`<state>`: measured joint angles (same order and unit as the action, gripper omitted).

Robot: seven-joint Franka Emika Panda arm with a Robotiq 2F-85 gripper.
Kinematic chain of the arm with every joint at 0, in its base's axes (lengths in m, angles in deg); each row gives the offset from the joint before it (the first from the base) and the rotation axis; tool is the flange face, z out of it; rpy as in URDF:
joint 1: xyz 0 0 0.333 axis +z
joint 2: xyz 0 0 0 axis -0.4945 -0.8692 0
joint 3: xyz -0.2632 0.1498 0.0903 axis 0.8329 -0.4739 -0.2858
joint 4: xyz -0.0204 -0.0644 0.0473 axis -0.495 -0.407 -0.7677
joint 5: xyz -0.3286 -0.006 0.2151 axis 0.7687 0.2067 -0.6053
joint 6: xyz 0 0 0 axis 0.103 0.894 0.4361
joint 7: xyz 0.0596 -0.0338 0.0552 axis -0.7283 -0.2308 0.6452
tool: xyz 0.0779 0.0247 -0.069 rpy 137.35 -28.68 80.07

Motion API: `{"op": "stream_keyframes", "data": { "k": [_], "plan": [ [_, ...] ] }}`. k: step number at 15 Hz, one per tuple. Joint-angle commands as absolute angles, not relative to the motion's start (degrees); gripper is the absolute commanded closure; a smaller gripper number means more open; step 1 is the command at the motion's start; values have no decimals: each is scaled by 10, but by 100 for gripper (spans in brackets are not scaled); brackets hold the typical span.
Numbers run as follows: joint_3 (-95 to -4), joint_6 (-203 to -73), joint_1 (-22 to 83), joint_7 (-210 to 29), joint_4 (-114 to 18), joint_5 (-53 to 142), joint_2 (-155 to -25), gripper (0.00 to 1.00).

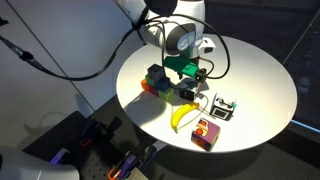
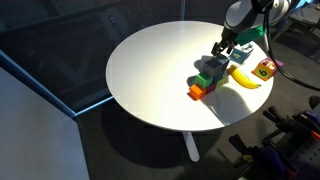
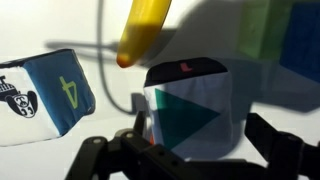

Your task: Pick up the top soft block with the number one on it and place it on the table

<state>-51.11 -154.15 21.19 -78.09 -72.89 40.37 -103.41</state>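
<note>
The top soft block (image 3: 190,112) has a white face with a teal triangle. It fills the wrist view between my fingers, and a dark face with a red mark shows at its far edge. My gripper (image 3: 195,135) is open around it: the left finger is at the block's side and the right finger stands a small gap off. In both exterior views the gripper (image 1: 190,72) (image 2: 222,55) is low over the cluster of blocks on the round white table (image 1: 260,80) (image 2: 150,70), and the teal block (image 1: 183,66) shows at the fingers.
A banana (image 1: 182,116) (image 2: 245,78) (image 3: 145,30) lies close by. A blue block marked 4 (image 3: 60,92) is beside it. Other blocks (image 1: 155,80) (image 2: 205,78) crowd the cluster, and a magenta block (image 1: 207,132) sits near the table edge.
</note>
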Motion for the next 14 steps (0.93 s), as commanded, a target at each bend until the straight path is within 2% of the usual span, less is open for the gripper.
{"op": "stream_keyframes", "data": {
  "k": [1,14],
  "plan": [
    [-530,-1508,194,-758,-732,380,-1003,0],
    [-489,-1480,205,-743,-856,430,-856,0]
  ]
}}
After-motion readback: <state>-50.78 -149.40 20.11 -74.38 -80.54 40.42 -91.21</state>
